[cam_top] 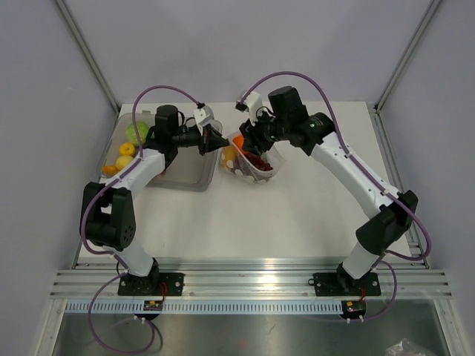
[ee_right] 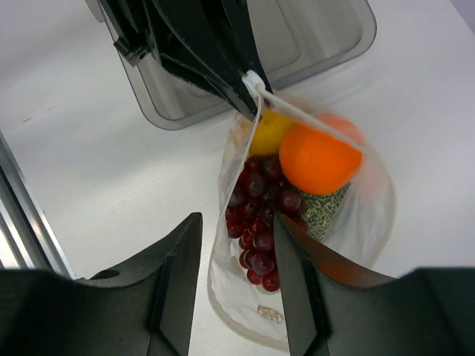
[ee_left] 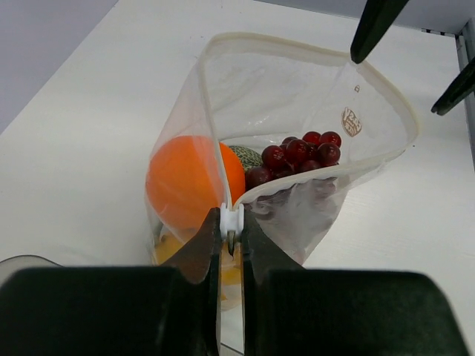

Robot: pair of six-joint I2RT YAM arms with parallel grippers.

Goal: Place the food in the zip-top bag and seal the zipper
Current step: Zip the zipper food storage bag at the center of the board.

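Observation:
The zip-top bag (cam_top: 252, 165) stands on the table with its mouth open; it also shows in the left wrist view (ee_left: 312, 81) and the right wrist view (ee_right: 245, 311). Inside are an orange (ee_left: 185, 182), dark red grapes (ee_left: 297, 154), a green netted piece (ee_right: 326, 211) and a yellow piece (ee_right: 271, 132). My left gripper (ee_left: 231, 228) is shut on the white slider (ee_left: 231, 219) of the zipper at the bag's left end. My right gripper (ee_right: 237, 256) is open, above the bag's open mouth, not gripping it.
A grey translucent tray (cam_top: 185, 174) stands left of the bag, under my left arm. It holds a green piece (cam_top: 136, 132), a yellow piece (cam_top: 126, 150) and an orange piece (cam_top: 110, 170) at its left end.

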